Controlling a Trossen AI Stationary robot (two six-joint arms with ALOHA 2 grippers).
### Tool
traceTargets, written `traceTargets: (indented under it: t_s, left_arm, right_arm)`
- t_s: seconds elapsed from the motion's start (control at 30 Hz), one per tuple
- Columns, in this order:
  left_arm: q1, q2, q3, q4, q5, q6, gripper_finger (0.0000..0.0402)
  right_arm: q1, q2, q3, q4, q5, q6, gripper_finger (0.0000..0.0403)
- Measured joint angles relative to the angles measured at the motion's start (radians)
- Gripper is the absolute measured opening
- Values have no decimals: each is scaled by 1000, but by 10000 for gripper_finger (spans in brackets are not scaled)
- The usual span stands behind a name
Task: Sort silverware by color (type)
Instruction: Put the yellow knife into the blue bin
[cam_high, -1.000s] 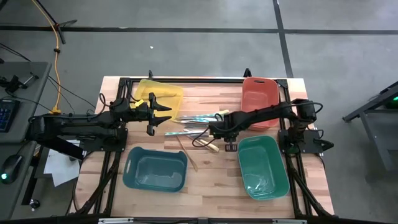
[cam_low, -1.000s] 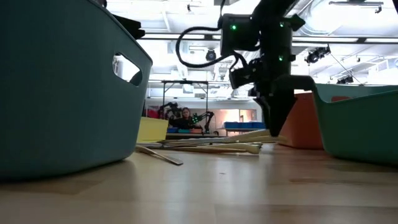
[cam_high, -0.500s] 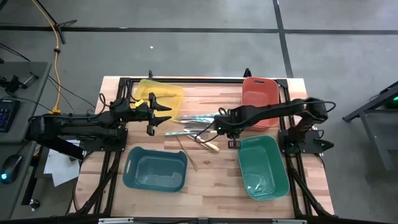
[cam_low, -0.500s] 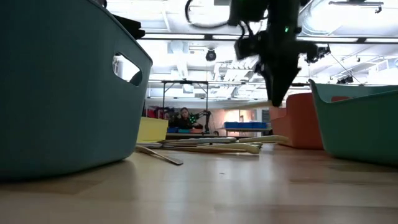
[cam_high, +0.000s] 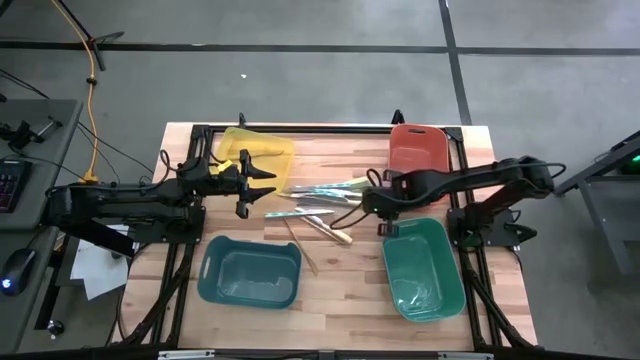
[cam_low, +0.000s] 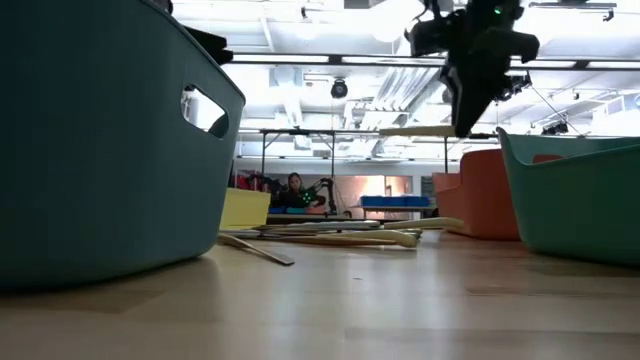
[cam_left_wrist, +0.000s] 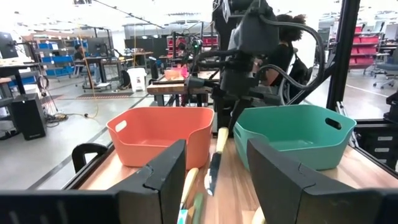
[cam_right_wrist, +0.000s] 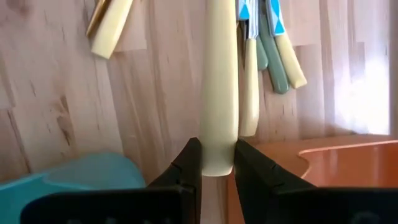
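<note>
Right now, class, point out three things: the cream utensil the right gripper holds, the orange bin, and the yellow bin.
cream utensil (cam_right_wrist: 219, 93): right wrist view, on the middle of its handle.
orange bin (cam_left_wrist: 163, 132): left wrist view, on its front wall.
yellow bin (cam_high: 262, 145): high view, on its floor.

teal bin (cam_low: 100, 140): cut off by edge | green bin (cam_low: 580, 195): cut off

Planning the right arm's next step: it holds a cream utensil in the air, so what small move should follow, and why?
Probably carry it sideways over a bin and stop above the opening. The right pincer is shut on the long cream-yellow utensil, lifted clear of the wooden table, between the salmon-red plastic bin and the green plastic bin. Which bin suits it I cannot tell.
</note>
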Motion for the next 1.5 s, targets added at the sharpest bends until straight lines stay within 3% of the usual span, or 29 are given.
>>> traceTargets:
  t_s: [0.17, 0.37, 0.5, 0.67, 0.9, 1.07, 1.5]
  left_arm:
    - [0, 0, 0, -2, 3, 0, 158]
    - [0, 1, 0, 23, 3, -1, 158]
    - [0, 20, 0, 73, 3, -22, 158]
    - [-9, 101, 0, 177, 3, -45, 158]
    - [-28, 239, 0, 362, 3, -38, 158]
    - [-28, 279, 1, 394, -5, -63, 158]
    - [-28, 291, 45, 391, -14, -71, 158]
  right_arm:
    - [-1, -81, -185, 308, 3, 11, 51]
    - [-17, -105, -365, 896, 5, -61, 51]
    - [-42, -77, -431, 1262, 5, -127, 51]
    - [-78, -13, -435, 1514, -24, -171, 51]
    - [-97, 78, -430, 1716, -80, -188, 51]
    - [-97, 108, -429, 1835, -108, -240, 51]
    - [-109, 111, -429, 1869, -120, -310, 51]
